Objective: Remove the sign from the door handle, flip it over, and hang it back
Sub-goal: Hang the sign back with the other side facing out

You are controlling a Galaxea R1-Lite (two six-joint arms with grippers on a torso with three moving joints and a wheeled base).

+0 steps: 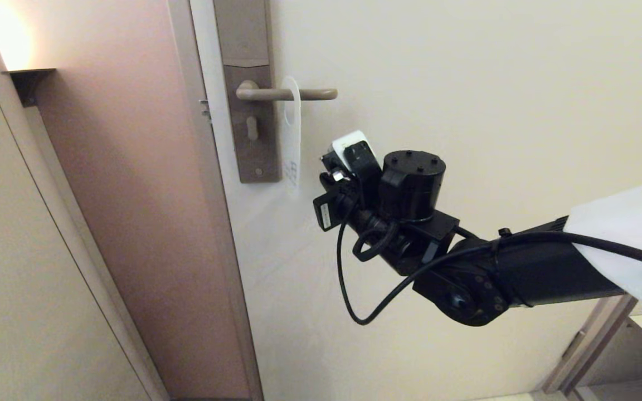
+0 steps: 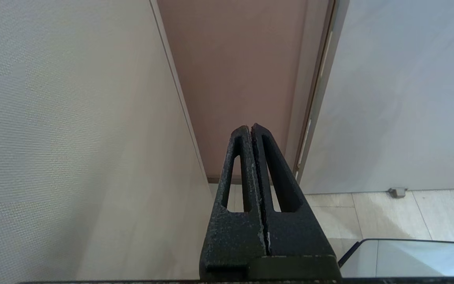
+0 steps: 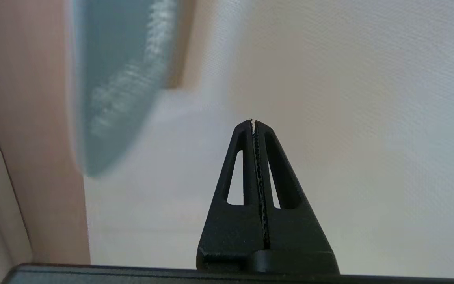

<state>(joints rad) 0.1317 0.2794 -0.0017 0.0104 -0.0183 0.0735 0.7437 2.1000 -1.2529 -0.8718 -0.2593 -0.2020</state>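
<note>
The sign [image 1: 292, 139] hangs by its hole on the door handle [image 1: 315, 93], pale white side showing, its lower end with small print beside the brown-grey plate [image 1: 246, 50]. My right arm's wrist [image 1: 393, 189] is raised just right of and below the sign, hiding the fingers in the head view. In the right wrist view the right gripper [image 3: 253, 121] is shut and empty, facing the door, with the sign [image 3: 120, 79] a blurred blue-grey oblong off to one side, not touching. My left gripper [image 2: 249, 127] is shut, empty, low by the wall.
The cream door [image 1: 466, 83] fills the right; its frame [image 1: 209, 223] and a pinkish wall [image 1: 131, 195] lie left, then a beige panel [image 1: 20, 250]. A door stop [image 2: 398, 192] sits on the tiled floor [image 2: 388, 213].
</note>
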